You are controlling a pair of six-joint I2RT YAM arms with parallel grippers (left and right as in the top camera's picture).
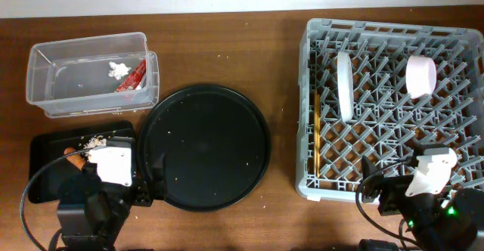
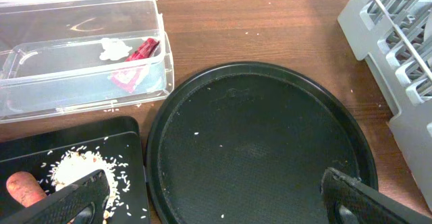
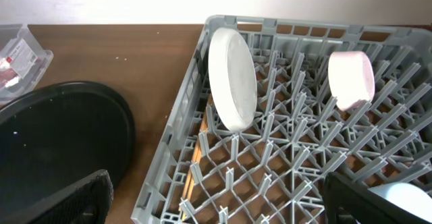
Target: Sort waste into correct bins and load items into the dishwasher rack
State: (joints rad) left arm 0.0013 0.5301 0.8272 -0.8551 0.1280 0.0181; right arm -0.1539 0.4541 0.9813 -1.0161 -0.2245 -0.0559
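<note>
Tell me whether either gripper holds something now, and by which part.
Nothing is held. The left gripper is open by the round black tray, and the right gripper is open over the dishwasher rack; nothing sits between the jaws of either.

Bright, even light from above; shadows soft and short. Dull sheen on the large round black tray (image 2: pixel 256 136); pale glare streaks on the clear rectangular plastic tub (image 2: pixel 81 92). Left gripper (image 2: pixel 214 178) fingers (image 2: pixel 67 200) blurred at frame bottom; overhead view slightly soft.
</note>
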